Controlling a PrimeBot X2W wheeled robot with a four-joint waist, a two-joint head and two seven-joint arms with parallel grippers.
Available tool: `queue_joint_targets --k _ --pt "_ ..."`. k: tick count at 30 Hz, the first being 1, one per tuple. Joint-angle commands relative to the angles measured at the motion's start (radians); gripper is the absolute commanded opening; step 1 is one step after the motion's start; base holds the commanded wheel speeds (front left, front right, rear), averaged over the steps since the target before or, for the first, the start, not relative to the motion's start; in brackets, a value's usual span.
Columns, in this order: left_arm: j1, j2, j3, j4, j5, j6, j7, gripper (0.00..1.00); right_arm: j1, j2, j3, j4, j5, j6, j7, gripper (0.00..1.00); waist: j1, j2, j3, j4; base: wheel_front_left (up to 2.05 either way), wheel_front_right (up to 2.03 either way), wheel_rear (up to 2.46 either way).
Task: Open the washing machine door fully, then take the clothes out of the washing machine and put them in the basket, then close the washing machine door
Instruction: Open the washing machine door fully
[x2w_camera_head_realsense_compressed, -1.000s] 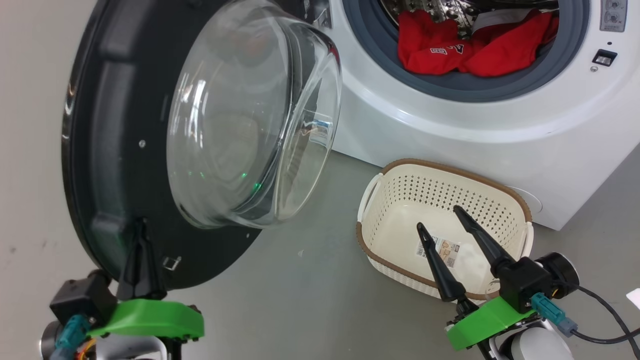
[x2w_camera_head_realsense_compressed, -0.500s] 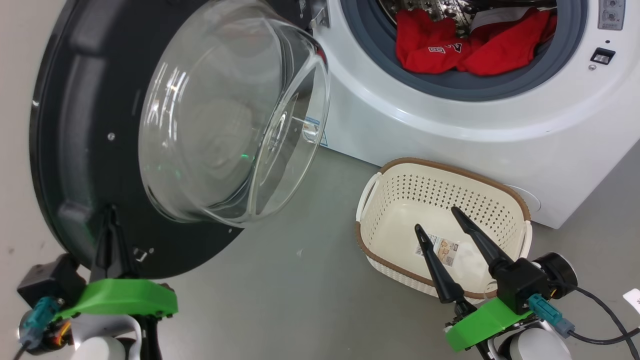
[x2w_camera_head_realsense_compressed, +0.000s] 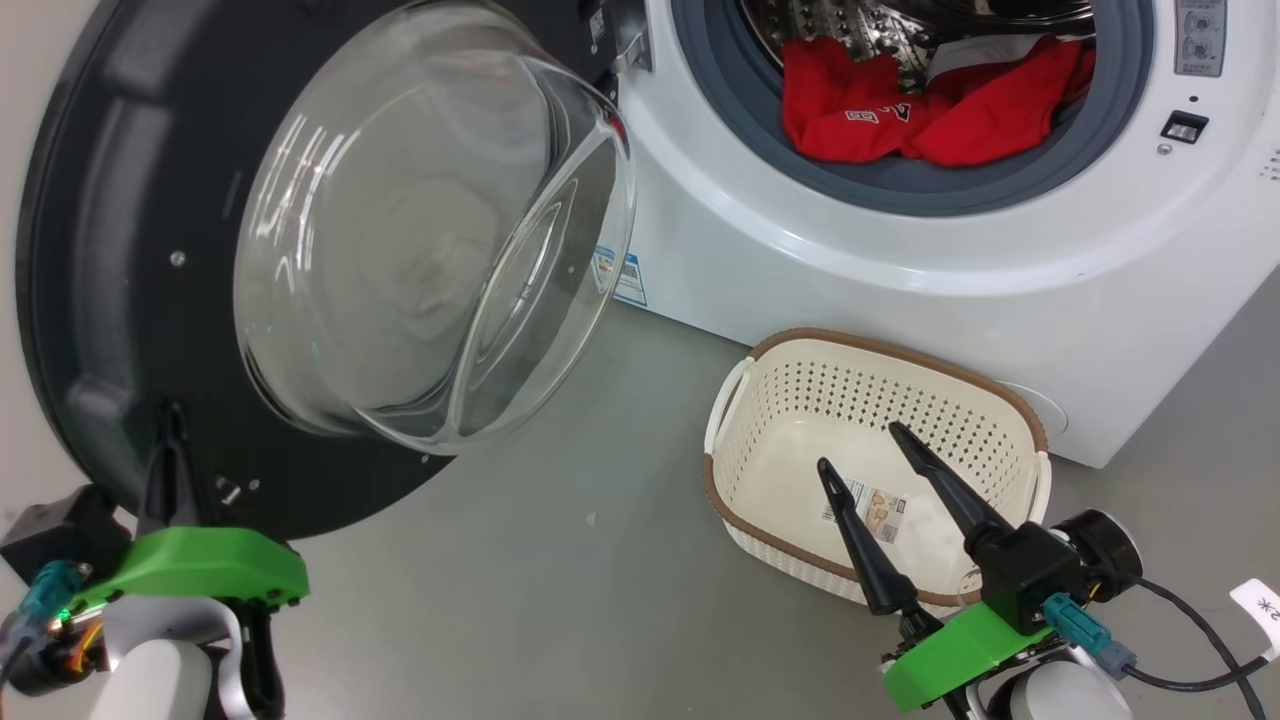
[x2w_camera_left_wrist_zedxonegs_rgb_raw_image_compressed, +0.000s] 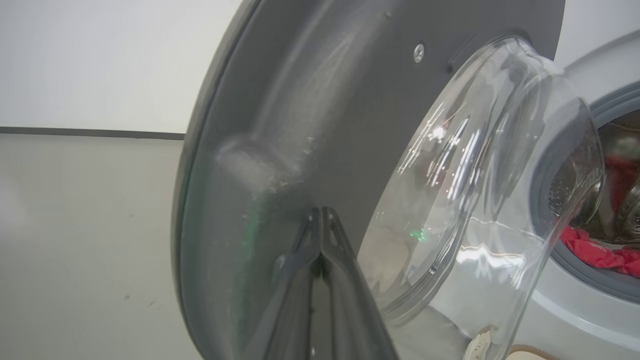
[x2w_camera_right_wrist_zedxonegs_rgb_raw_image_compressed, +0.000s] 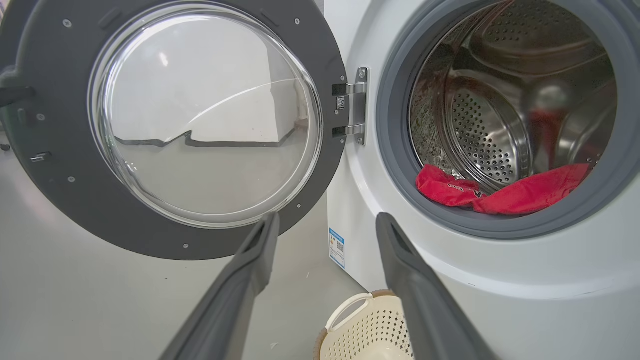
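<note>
The washing machine door (x2w_camera_head_realsense_compressed: 120, 300) stands swung out to the left, its glass bowl (x2w_camera_head_realsense_compressed: 420, 230) bulging toward me. My left gripper (x2w_camera_head_realsense_compressed: 172, 425) is shut, and its joined fingertips (x2w_camera_left_wrist_zedxonegs_rgb_raw_image_compressed: 322, 215) lie against the door's dark inner rim below the glass. Red clothes (x2w_camera_head_realsense_compressed: 930, 115) lie at the front of the steel drum (x2w_camera_right_wrist_zedxonegs_rgb_raw_image_compressed: 500, 115) of the washing machine (x2w_camera_head_realsense_compressed: 900, 270). The cream basket (x2w_camera_head_realsense_compressed: 850, 342) sits empty on the floor before the machine. My right gripper (x2w_camera_head_realsense_compressed: 860, 447) hangs open above the basket, holding nothing; in its wrist view the right gripper (x2w_camera_right_wrist_zedxonegs_rgb_raw_image_compressed: 326, 220) points toward the machine's hinge side.
A blue label sticker (x2w_camera_head_realsense_compressed: 620, 275) marks the machine's lower left front. The door's hinge (x2w_camera_right_wrist_zedxonegs_rgb_raw_image_compressed: 352, 107) joins door and body. A black cable (x2w_camera_head_realsense_compressed: 1190, 645) and a white tag (x2w_camera_head_realsense_compressed: 1262, 605) trail at the lower right. Grey floor (x2w_camera_head_realsense_compressed: 560, 580) lies between door and basket.
The door has swung farther out to the left, and my shut left gripper has gone left with it. The right gripper has stayed open above the basket. The head view shifted slightly.
</note>
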Motion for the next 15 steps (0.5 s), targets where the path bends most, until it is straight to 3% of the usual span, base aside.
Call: queue_joint_targets --k 1,15 --pt "-0.042 0.052 0.056 0.003 -0.004 -0.007 -0.012 0.00 -0.010 0.005 0.025 -0.021 -0.002 0.005 -0.006 1.00 0.0000 0.0000 -0.002 -0.001 0.00 0.00 0.00" --pt "-0.155 0.034 0.104 0.176 0.032 -0.075 -0.019 0.00 0.000 0.005 0.023 -0.045 -0.016 0.005 0.011 1.00 0.0000 0.0000 0.019 -0.005 0.00 0.00 0.00"
